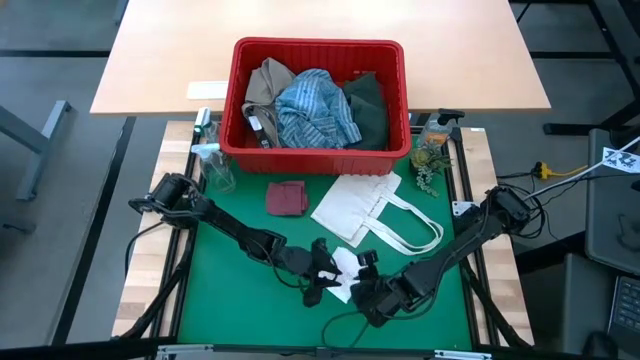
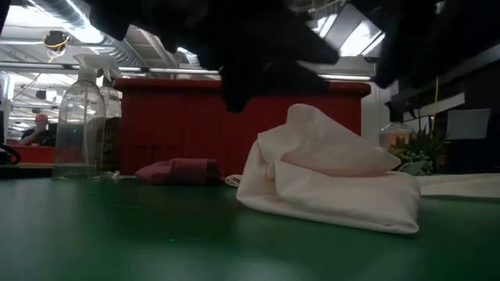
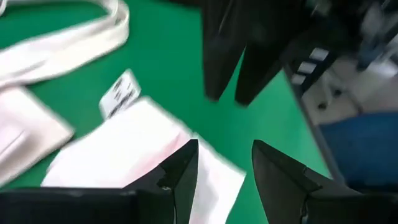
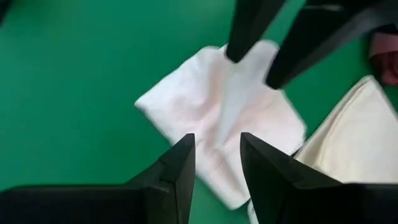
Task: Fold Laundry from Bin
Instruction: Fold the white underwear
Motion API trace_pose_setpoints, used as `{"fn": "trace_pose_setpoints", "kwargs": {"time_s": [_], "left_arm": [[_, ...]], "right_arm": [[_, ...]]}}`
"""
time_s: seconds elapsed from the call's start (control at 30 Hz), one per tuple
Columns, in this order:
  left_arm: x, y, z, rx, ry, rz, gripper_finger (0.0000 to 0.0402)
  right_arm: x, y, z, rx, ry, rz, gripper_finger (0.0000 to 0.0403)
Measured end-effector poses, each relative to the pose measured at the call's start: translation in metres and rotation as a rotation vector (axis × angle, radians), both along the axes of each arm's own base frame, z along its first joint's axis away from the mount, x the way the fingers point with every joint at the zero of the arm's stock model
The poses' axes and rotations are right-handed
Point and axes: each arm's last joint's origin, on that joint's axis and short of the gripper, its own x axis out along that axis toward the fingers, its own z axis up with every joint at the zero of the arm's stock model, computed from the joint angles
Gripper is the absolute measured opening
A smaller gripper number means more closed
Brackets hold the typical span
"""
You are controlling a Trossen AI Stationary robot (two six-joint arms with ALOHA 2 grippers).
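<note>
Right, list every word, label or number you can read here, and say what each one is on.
None can be read.
Tag on the small white cloth: dark print, too blurred.
Red bin front wall: faint raised marks, illegible.
White sheet on the wooden table: too small.

Two dark, slender arms of jointed segments, matte black throughout, with black cables looped near the bases. Left tool (image 1: 318,285) and right tool (image 1: 366,277) each ending in two flat, wedge-shaped black fingers (image 4: 180,165) tapering to blunt tips. Small white labels on the right arm's housing, seen from the left wrist.
</note>
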Motion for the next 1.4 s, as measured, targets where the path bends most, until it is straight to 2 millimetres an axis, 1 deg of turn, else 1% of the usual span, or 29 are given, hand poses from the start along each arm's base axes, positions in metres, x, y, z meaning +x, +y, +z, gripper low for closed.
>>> {"fn": "trace_pose_setpoints", "kwargs": {"time_s": [0.17,0.27,0.47,0.6,0.67,0.8,1.03,1.17,1.4], "left_arm": [[-0.011,0.004,0.009,0.040,0.090,0.005,0.0145],[-0.015,0.007,0.008,0.068,0.143,0.016,0.0145],[-0.021,0.009,0.001,0.104,0.229,0.019,0.0145],[-0.022,0.009,0.000,0.113,0.251,0.019,0.0145],[-0.022,0.009,0.000,0.113,0.251,0.019,0.0144],[-0.022,0.009,0.000,0.113,0.252,0.019,0.0144],[-0.022,0.009,0.000,0.113,0.254,0.020,0.0144],[-0.022,0.009,-0.001,0.112,0.254,0.020,0.0144],[-0.022,0.009,-0.001,0.114,0.258,0.020,0.0144]], "right_arm": [[0.010,-0.002,0.004,0.028,-0.082,-0.026,0.0127],[0.018,0.000,0.003,0.047,-0.135,-0.003,0.0127],[0.031,0.005,-0.013,0.018,-0.175,0.034,0.0127],[0.038,-0.001,-0.024,-0.043,-0.176,-0.010,0.0127],[0.041,-0.005,-0.026,-0.079,-0.196,-0.042,0.0127],[0.044,-0.010,-0.026,-0.085,-0.197,-0.058,0.0127],[0.046,-0.013,-0.028,0.010,-0.142,-0.020,0.0127],[0.046,-0.013,-0.031,0.000,-0.130,-0.020,0.0127],[0.047,-0.013,-0.042,-0.028,-0.094,-0.022,0.0127]]}}
